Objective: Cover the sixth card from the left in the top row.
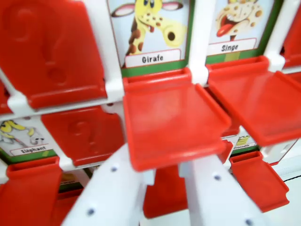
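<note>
The wrist view is filled by a white game board frame point(104, 56) with red flaps. The "Girafe" card point(150, 28) stands uncovered, and its red flap point(171, 122) lies folded down flat toward me. To the right, the "Singe" card point(237, 23) is also uncovered, with its flap point(256, 101) down. My gripper point(163, 174) is at the bottom centre. Its two white fingers point(108, 193) are spread apart just under the near edge of the Girafe flap. Nothing is clamped between them.
A raised red flap with a question mark point(51, 52) covers the card left of Girafe, and another point(82, 134) sits below it. Lower cards "Eléphant" point(26, 139) and "Crocodile" point(245, 140) show partly. More folded-down flaps lie at bottom left point(28, 193) and bottom right point(261, 181).
</note>
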Tool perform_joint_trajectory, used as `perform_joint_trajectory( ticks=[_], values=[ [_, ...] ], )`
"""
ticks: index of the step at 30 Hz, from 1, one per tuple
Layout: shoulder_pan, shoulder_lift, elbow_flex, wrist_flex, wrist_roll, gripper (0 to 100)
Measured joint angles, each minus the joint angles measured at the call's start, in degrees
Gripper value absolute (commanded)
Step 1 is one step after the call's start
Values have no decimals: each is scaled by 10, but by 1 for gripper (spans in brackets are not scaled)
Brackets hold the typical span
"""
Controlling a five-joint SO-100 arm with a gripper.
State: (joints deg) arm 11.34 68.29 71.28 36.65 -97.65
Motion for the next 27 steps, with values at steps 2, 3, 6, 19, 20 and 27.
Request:
perform_joint_trajectory(
  ticks=[2, 3, 6, 19, 20, 27],
  values=[
    [-2, -11, -11, 0, 4, 0],
    [-4, -15, -16, 0, 5, 0],
    [-6, -26, -30, 0, 5, 0],
    [-7, -32, -83, -53, 4, 0],
    [-8, -36, -87, -55, 4, 0],
    [-14, -49, -97, -57, 4, 0]
  ],
)
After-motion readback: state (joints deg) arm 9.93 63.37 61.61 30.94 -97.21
